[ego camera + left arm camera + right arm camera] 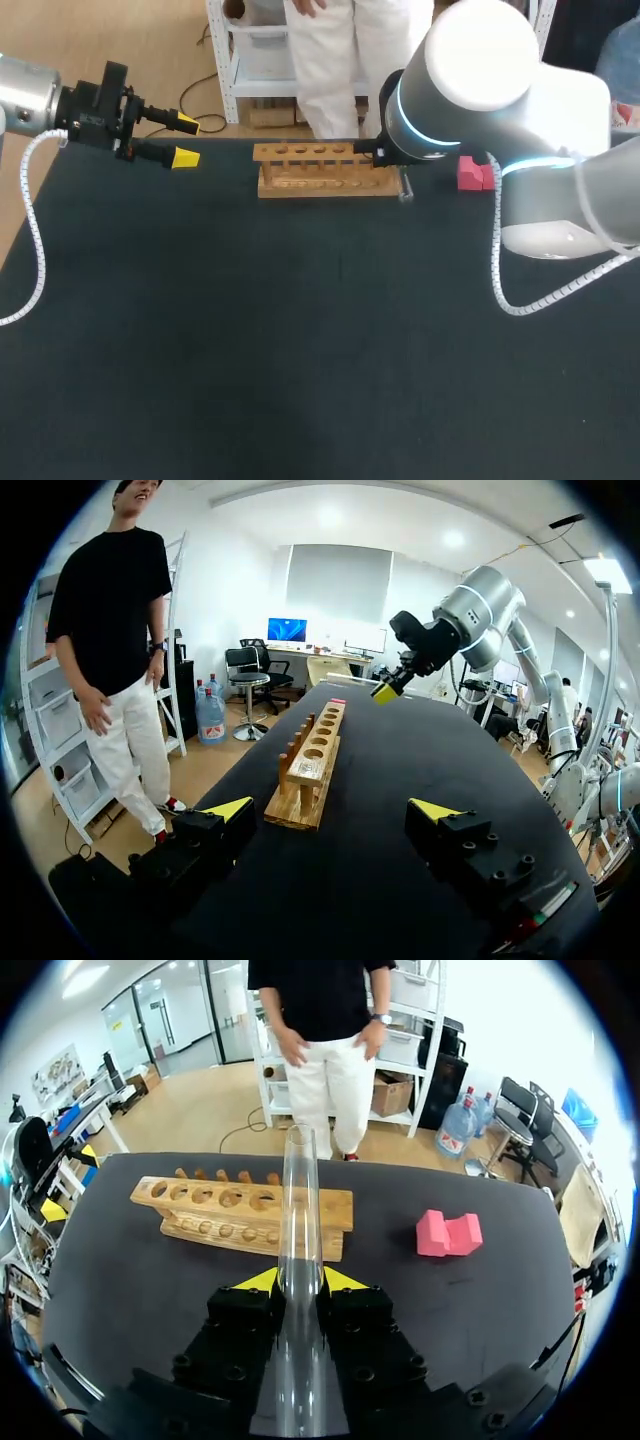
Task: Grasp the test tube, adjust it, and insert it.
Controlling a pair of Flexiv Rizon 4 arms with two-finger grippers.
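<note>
A clear glass test tube (299, 1190) lies lengthwise between the yellow-tipped fingers of my right gripper (300, 1282), which is shut on it. The tube points out over the wooden rack (240, 1215), a two-tier block with a row of several holes. In the head view the rack (320, 170) sits at the table's far edge, and my right arm covers its right end and hides the gripper. The tube's end (405, 186) shows just past the rack. My left gripper (186, 141) hangs open and empty beyond the rack's left end.
A pink block (473, 173) lies to the right of the rack, near the far edge; it also shows in the right wrist view (448, 1233). The table (300, 340) is covered in dark cloth. A white coiled cable (505, 290) hangs from my right arm.
</note>
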